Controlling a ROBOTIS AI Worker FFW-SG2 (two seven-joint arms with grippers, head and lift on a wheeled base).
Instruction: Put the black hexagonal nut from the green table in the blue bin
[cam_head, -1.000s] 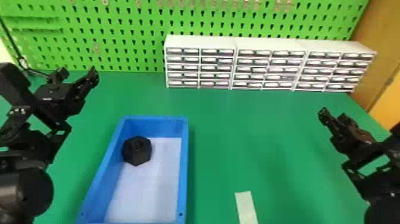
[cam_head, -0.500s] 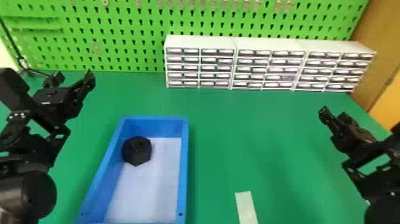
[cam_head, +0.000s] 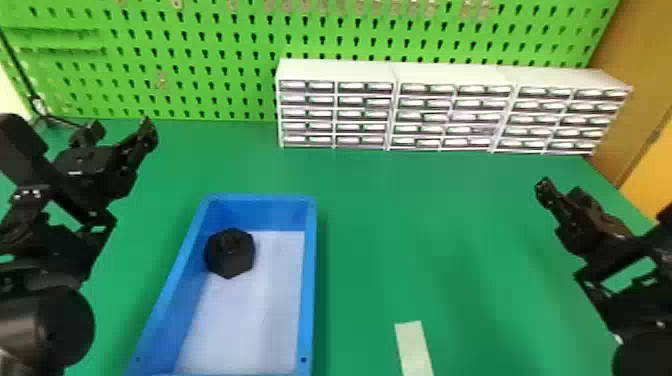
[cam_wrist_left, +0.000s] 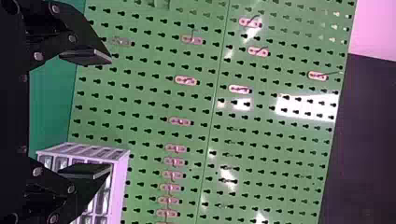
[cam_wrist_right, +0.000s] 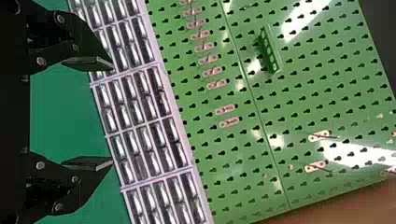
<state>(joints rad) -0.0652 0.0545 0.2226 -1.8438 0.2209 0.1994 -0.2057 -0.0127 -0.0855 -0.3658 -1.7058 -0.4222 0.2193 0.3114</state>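
In the head view, the black hexagonal nut lies inside the blue bin, on its pale floor near the far left corner. My left gripper is above the green table, left of the bin and apart from it. My right gripper is parked at the table's right side, well away from the bin. The left wrist view has the left gripper open with nothing between its fingers. In the right wrist view the right gripper is likewise open and holds nothing.
White drawer cabinets line the back of the green table before a green pegboard. A pale strip lies right of the bin near the front. A dark cable runs down at the far left.
My left arm has shifted slightly to the right and its wrist has turned a little. The nut, the bin and my right arm have stayed in place.
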